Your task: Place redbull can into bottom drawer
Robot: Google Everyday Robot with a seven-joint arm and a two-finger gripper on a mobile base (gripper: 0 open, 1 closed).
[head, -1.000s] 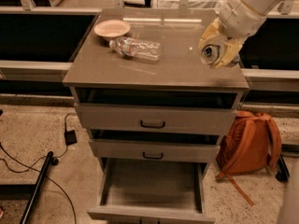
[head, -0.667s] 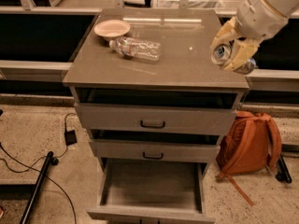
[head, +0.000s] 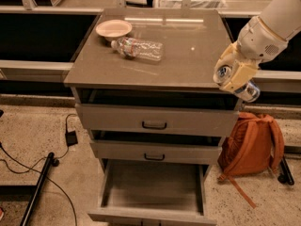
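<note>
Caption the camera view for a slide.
The hand holds the redbull can at the right front corner of the cabinet, bottom drawer open below; bottle and bowl sit on top.

Nothing readable anywhere, not even on the bottle. The gripper sits at three o'clock, clamped round the can.

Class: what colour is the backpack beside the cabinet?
Orange fabric backpack, camera view; the gripper, holding the slim metal redbull can, hangs by the grey cabinet's right edge.

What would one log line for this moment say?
end effector: shut on redbull can, by cabinet top's right front corner | bottom drawer: open, can not in it
</note>
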